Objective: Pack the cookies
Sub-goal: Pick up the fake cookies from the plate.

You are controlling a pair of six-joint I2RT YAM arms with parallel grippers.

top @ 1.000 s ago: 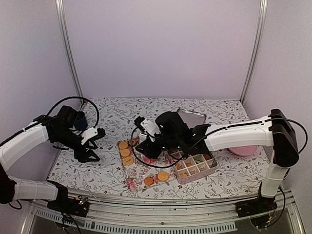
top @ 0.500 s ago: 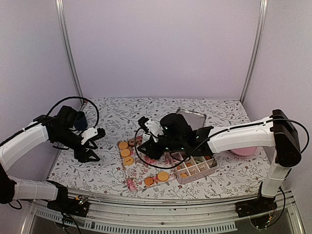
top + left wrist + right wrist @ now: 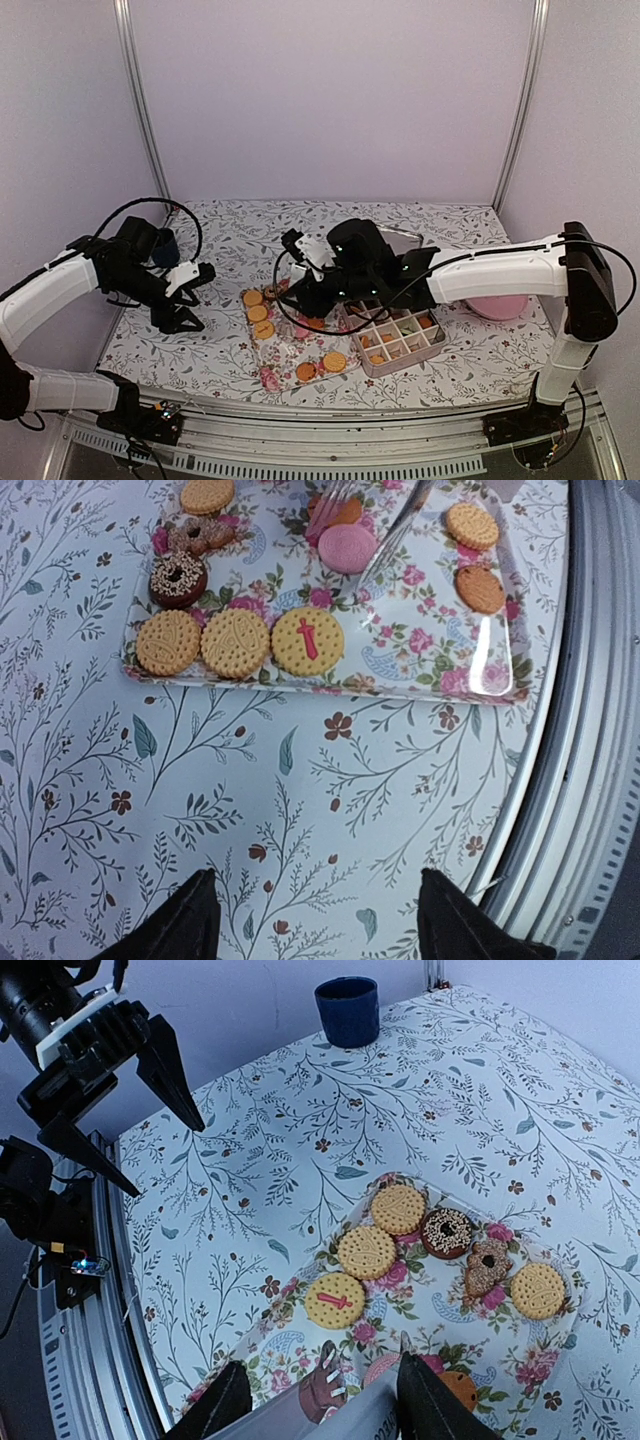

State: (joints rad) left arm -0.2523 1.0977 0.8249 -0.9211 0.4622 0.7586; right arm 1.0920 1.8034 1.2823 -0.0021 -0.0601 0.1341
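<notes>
Mostly round embossed tan cookies on glossy floral tray.

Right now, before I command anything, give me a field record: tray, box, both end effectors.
tray: floral tray mid-table, holding cookies, mostly tan, plus a chocolate ring and a pink cookie
box: divided box right of the tray, cookies in several cells
right end effector: low over the tray, held tongs flanking the pink cookie; grip unconfirmed
left end effector: open, empty, above bare cloth left of the tray
other: blue cup far left; pink plate far right
</notes>
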